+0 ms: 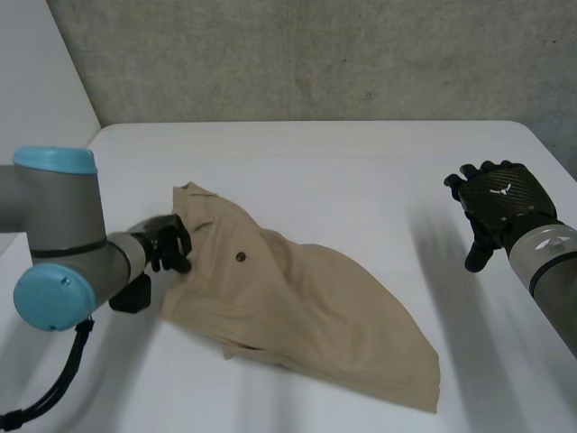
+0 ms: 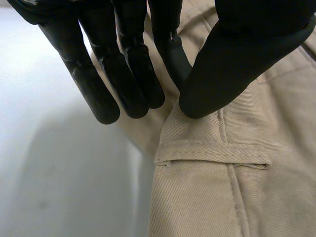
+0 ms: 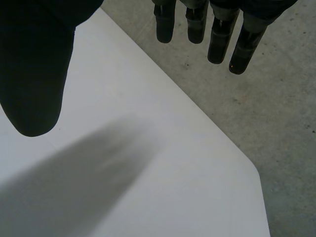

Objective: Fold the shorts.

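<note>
Pinching the edge of the shorts [image 1: 306, 307], the left hand [image 1: 169, 244] should fold it over next; the right hand [image 1: 496, 203] hangs open, empty

open table [image 1: 361, 162] behind and right of shorts [image 1: 306, 307], left arm [image 1: 63, 244] at their left edge

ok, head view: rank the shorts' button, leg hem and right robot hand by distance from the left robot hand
1. The button, on the shorts, just beside the left robot hand, which pinches their waistband.
2 and 3. The leg hem, at the shorts' near right end, and the right robot hand, open over the table at right: too close to call.
</note>
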